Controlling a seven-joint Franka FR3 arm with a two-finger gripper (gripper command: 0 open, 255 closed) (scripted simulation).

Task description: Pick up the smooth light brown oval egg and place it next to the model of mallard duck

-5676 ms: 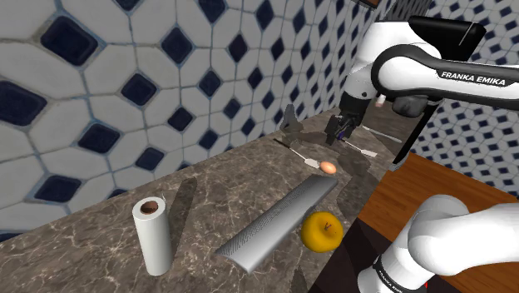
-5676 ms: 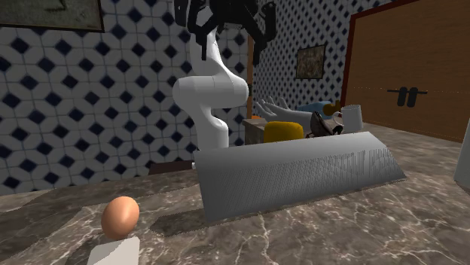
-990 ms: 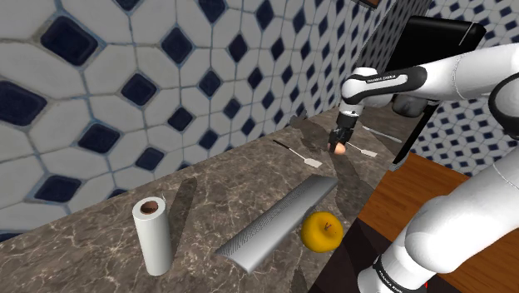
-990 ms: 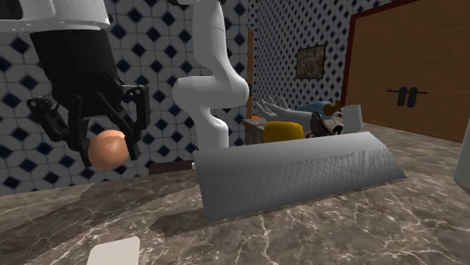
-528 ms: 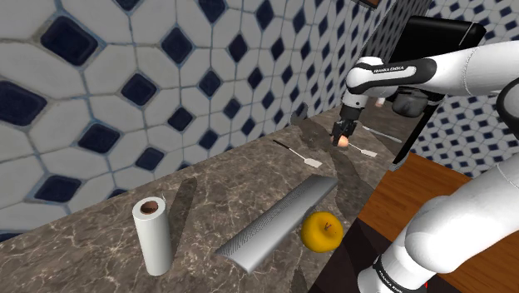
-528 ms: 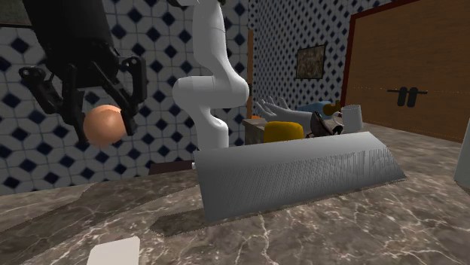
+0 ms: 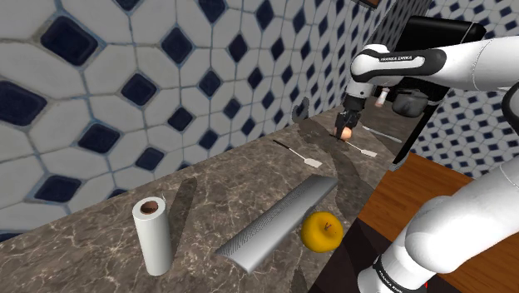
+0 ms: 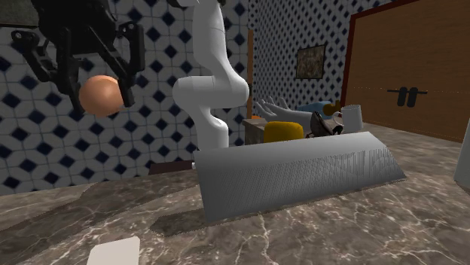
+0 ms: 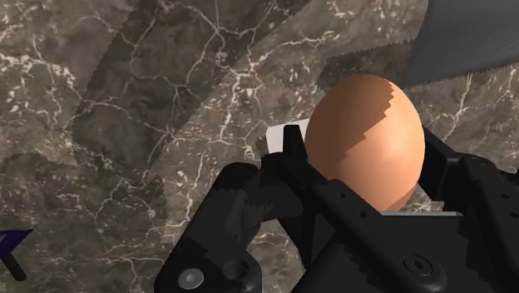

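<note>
High at the upper right of the shoulder view, the black gripper (image 7: 343, 128) hangs over the far end of the dark marbled table (image 7: 208, 196). Its two fingers are closed on the light brown egg (image 7: 344, 133), which fills the narrow gap between them. The second exterior view puts the egg (image 8: 100, 95) in the upper left of the frame, clasped from both sides by the gripper (image 8: 102, 102) and well clear of the table (image 8: 316, 233), against the blue and white tiled wall (image 8: 151, 68). From the wrist view the egg (image 9: 366, 125) sits smooth and oval in the gripper (image 9: 366, 160), with marble behind it.

Lower in the shoulder view, a white-headed utensil (image 7: 303, 156) lies on the table to the lower left of the gripper. A long grey ridged slab (image 7: 279, 221) runs across the middle. A yellow fruit (image 7: 322, 230) sits just beside it on the right. A paper roll (image 7: 152, 235) stands upright at the lower left.
</note>
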